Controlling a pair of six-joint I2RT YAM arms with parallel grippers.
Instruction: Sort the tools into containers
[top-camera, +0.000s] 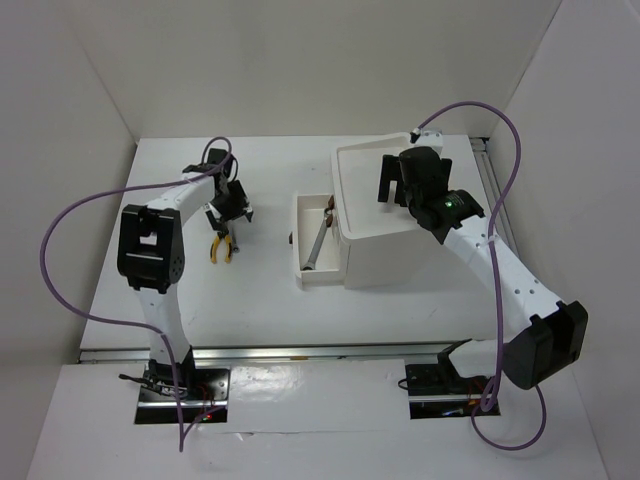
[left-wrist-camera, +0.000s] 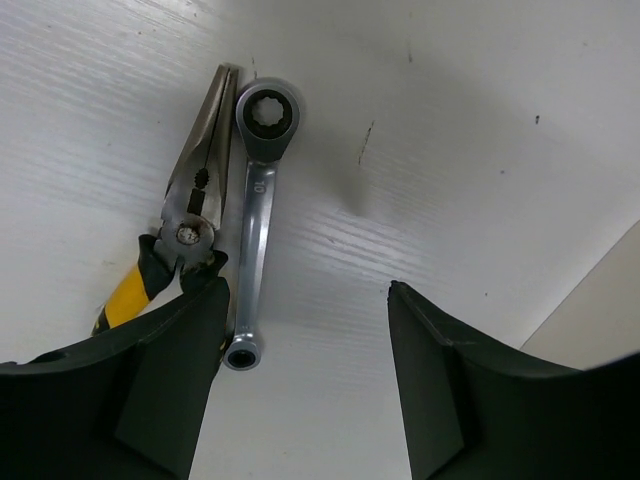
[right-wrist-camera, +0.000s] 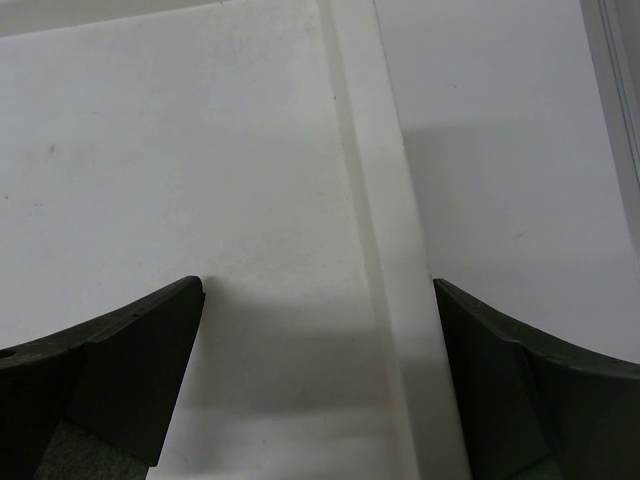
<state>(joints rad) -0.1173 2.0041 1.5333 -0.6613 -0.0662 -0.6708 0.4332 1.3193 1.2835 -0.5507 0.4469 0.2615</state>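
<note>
**A:** Where is the left gripper (left-wrist-camera: 305, 385)?

**B:** Low over the white table (left-wrist-camera: 480, 120). Its jaws are spread wide with nothing between them, so it is released and grasps nothing.

**A:** What lies under it?

**B:** The yellow-and-black-handled pliers (left-wrist-camera: 192, 205) and a silver ratcheting wrench (left-wrist-camera: 256, 215) lie side by side on the table. The pliers' nose seems to touch the wrench's ring end. That ring end points away from the wrist. The wrench's small end lies just beside the inner edge of one finger (left-wrist-camera: 150, 390), the one on the left of the wrist view, and the pliers' handles run under that same finger. The other finger stands over bare table, apart from both tools.

**A:** And the containers?

**B:** The white box unit (top-camera: 385, 255) stands right of the table's middle. One drawer (top-camera: 318, 278) is pulled out on its left side, and a second wrench (top-camera: 316, 243) lies slanted inside. At the drawer's far end there is a brownish object (top-camera: 329, 208), too small to name.

**A:** The right gripper (right-wrist-camera: 320, 380)?

**B:** It hovers over the box's shallow top tray (right-wrist-camera: 385, 250), right above the rim. Its fingers are wide apart and hold nothing.
</note>
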